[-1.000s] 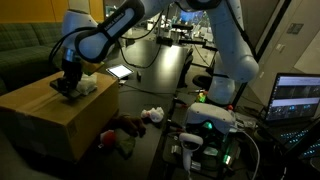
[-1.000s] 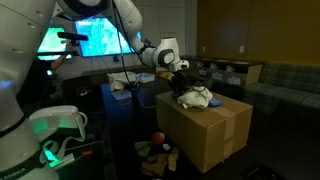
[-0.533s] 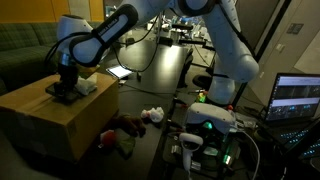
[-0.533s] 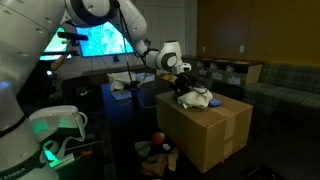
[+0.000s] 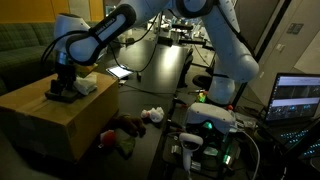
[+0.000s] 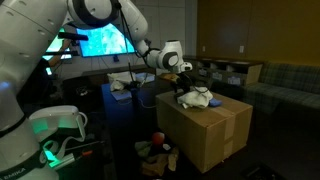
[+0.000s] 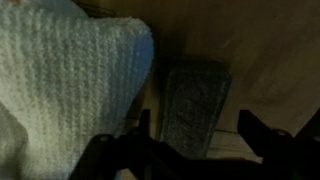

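Note:
My gripper [image 7: 197, 128] hangs low over the top of a cardboard box [image 5: 45, 125] [image 6: 210, 130]. Its two dark fingers [image 7: 146, 128] stand wide apart in the wrist view. A grey, speckled rectangular block [image 7: 196, 95] lies flat on the cardboard between them, with a gap on each side. A white knitted cloth [image 7: 70, 90] lies crumpled just beside the block. In both exterior views the gripper [image 5: 62, 88] [image 6: 183, 88] sits at the box's edge with the white cloth [image 5: 88, 85] [image 6: 202, 97] next to it.
Soft toys [image 5: 150, 115] and other small items lie on the dark table in front of the box. A cluttered table [image 5: 160, 55] stands behind. Lit screens [image 5: 298, 97] [image 6: 95, 40] and the green-lit robot base [image 5: 210, 125] are nearby, with a sofa [image 6: 285, 80] beyond.
The gripper has shifted a little along the box top, away from the cloth, and sits slightly lower. The cloth and box have not moved.

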`<state>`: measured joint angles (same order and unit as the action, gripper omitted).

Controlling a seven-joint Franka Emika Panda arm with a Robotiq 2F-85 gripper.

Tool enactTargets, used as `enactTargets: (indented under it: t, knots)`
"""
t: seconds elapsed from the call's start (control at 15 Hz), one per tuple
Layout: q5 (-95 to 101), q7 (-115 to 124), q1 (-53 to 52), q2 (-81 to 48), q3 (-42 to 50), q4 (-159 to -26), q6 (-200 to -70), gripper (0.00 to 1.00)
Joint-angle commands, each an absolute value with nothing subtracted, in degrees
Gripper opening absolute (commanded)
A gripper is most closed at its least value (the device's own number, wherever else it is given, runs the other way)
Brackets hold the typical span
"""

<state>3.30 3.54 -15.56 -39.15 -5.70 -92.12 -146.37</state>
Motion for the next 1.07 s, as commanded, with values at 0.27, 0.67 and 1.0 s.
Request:
enactTargets:
  t: [0.27, 0.67, 1.0]
  knots:
    - [3.5, 3.0, -16.0, -34.8, -7.1, -92.8, -141.2, 1.00]
    - [3.6, 3.9, -16.0, -28.2, -7.8, -96.3, -128.7, 1.00]
    - [2.8, 6.1, -14.9, -15.0, -8.1, -110.8, -125.2, 1.00]
